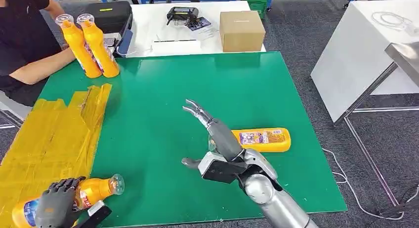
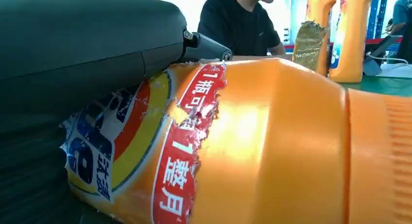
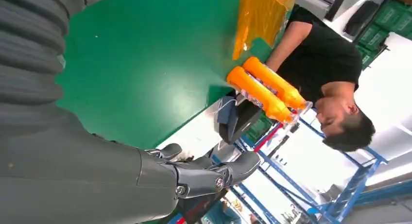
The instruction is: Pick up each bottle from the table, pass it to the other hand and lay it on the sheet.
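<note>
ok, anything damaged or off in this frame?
Yes: the bottle gripped by the left hand has a torn, peeling label, clear in the left wrist view. The yellow sheet is wrinkled. No spills visible.

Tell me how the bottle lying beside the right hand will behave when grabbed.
The lying bottle looks rigid plastic, so probably firm to grip. Its glossy body may slip. Lying on its side, it might roll if the open right hand nudges it.
</note>
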Robot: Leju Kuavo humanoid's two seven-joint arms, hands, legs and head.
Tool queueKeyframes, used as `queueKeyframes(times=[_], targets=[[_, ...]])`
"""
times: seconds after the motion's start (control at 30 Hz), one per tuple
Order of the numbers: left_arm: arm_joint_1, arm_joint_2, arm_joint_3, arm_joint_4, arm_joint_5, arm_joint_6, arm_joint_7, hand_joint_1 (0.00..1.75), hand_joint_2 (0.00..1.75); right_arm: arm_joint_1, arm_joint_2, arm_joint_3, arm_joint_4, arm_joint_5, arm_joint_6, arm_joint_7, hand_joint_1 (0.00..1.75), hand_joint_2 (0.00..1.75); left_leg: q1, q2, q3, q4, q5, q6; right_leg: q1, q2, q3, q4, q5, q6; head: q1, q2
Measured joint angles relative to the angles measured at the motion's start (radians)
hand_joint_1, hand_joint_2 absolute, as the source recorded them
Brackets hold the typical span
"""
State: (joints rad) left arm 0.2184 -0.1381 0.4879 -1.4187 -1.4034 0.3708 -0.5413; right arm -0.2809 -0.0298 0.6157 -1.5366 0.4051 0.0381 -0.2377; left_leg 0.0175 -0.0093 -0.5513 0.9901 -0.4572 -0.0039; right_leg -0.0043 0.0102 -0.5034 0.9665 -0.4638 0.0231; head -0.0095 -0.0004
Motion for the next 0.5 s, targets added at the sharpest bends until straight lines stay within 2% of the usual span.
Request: queueKeyframes(times=[0.27,0.47,0.5], targets=[[-0.007,0.002,0.001,0.009,-0.041,0.029,0.013,1.75,1.75,-0.001,-0.004,0.003,0.000,0.001,0.002,0.000,0.00,1.75,0.000,-0.001,0.000,0.000,0.000,0.000,0.000,-0.001,0.000,0.000,0.000,0.000,0.000,0.000],[-0.073,0.053,-0.006,0.099,-0.118,0.058,0.071,1.75,1.75,-0.021,-0.006,0.009,0.000,0.003,0.011,0.002,0.00,1.75,0.000,-0.005,0.001,0.000,0.002,-0.001,0.000,-0.004,0.002,0.000,0.000,0.000,0.000,0.000],[-0.087,0.064,-0.011,0.120,-0.122,0.058,0.080,0.00,0.00,-0.028,-0.007,0.010,0.000,0.004,0.012,0.007,0.00,1.75,0.000,-0.006,0.002,-0.001,0.003,-0.001,0.000,-0.006,0.003,0.000,0.000,0.000,0.000,0.000]])
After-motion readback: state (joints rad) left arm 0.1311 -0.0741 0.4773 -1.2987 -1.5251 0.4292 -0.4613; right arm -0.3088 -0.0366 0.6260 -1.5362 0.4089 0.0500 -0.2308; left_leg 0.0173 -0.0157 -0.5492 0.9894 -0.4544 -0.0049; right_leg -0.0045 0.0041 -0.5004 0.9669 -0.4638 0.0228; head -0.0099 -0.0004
